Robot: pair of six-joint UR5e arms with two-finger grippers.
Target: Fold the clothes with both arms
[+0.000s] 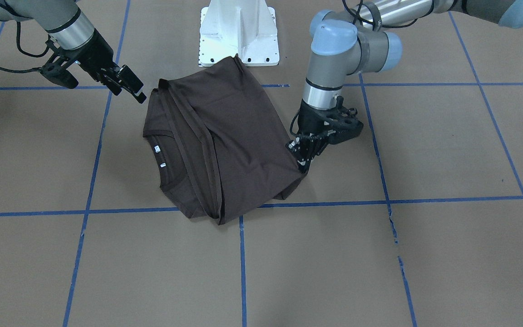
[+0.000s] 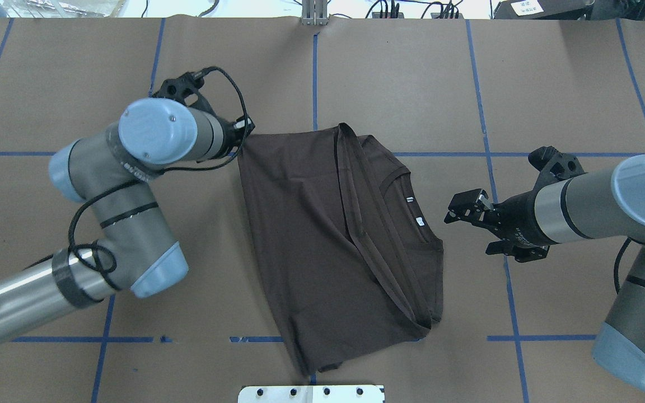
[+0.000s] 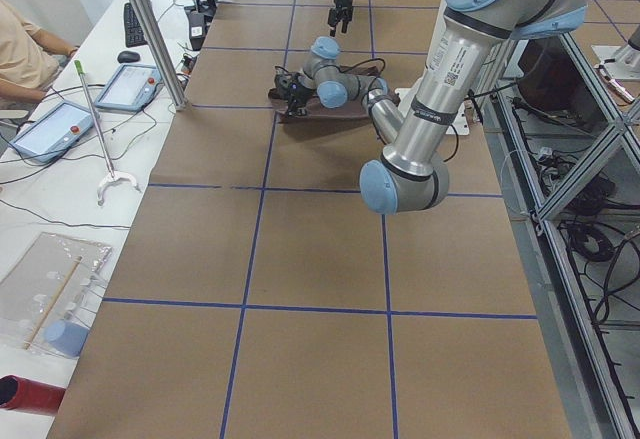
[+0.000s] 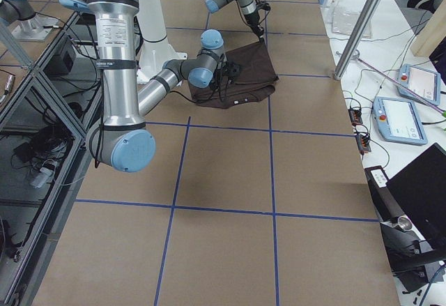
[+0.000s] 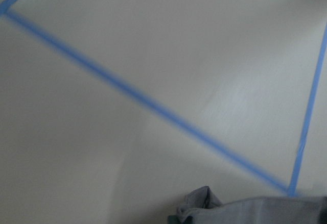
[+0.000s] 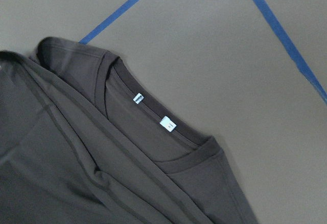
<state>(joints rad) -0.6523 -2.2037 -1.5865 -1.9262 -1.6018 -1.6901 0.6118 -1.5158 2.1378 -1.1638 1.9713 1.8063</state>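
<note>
While left gripper pinches (corner), T-shirt lies folded.

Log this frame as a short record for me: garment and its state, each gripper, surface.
garment: dark brown short-sleeved T-shirt, partly folded, lying on the table
collar: ribbed collar and white neck tags uncovered, on the robot's right side
left gripper: shut on the T-shirt's corner, raised above the table
right gripper: open, apart from the T-shirt, beside its collar end
surface: brown paper table with blue tape grid
</note>
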